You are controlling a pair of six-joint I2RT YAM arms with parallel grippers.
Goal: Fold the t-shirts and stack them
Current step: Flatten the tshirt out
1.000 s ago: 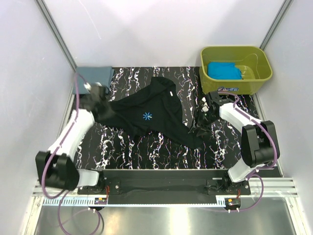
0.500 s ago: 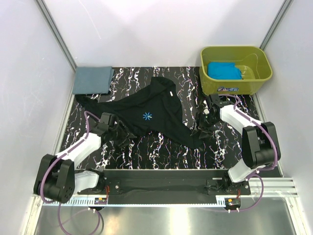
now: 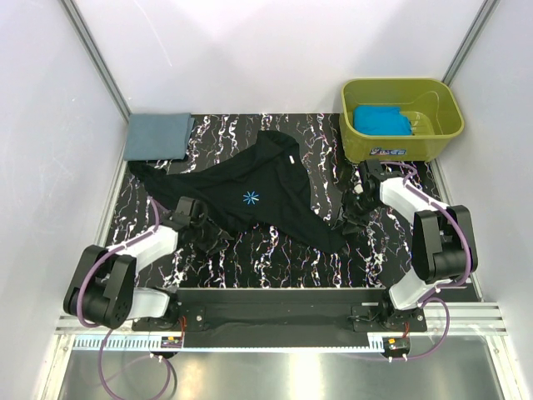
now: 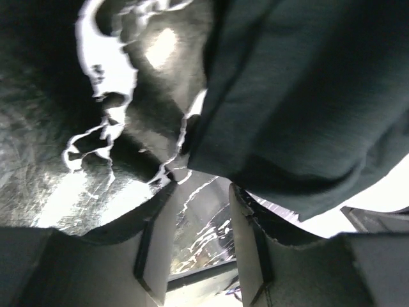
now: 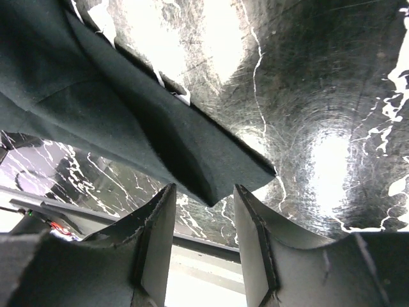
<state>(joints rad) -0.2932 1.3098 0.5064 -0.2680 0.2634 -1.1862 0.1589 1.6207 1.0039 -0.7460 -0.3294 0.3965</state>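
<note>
The large black t-shirt [image 3: 258,196] lies spread and crumpled across the middle of the marbled table. The slate grey-blue t-shirt [image 3: 158,136] lies folded at the back left corner. The turquoise t-shirt [image 3: 381,119] sits in the olive tub. My left gripper [image 3: 208,233] is low at the black shirt's near left edge; in the left wrist view [image 4: 201,188] it is open, with the hem [image 4: 287,128] just above its fingertips. My right gripper [image 3: 350,218] is at the shirt's right corner; in the right wrist view [image 5: 204,188] it is open, with that corner [image 5: 217,173] between and just beyond the fingertips.
The olive-green tub [image 3: 450,125] stands at the back right, close behind my right arm. White walls close in the left, back and right sides. A metal rail runs along the near edge [image 3: 275,304].
My left arm has swung from the back left, near the grey-blue shirt, down to the black shirt's near left edge, leaving the sleeve lying flat. My right gripper shifted slightly.
</note>
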